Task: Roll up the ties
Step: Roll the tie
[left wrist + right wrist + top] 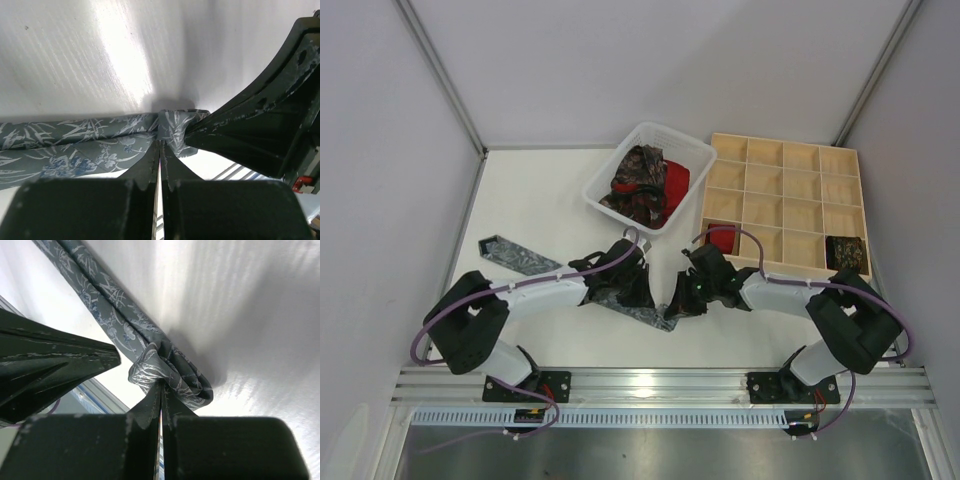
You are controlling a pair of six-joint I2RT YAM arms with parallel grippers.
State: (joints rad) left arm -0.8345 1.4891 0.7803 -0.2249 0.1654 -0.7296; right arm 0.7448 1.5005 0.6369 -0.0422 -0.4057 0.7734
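Where right pincer [161, 386] clamps, grey tie [120, 325] curled

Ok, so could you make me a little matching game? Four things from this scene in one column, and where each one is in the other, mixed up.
Things:
1. grey patterned tie
2. red roll
3. dark patterned roll
4. loose dark and red ties

Places:
a. near-right corner compartment of the wooden tray
b. inside the white basket
c. on the table, pinched by the left gripper and the right gripper
d. near-left corner compartment of the wooden tray

Pairs: 1-c, 2-d, 3-a, 4-b
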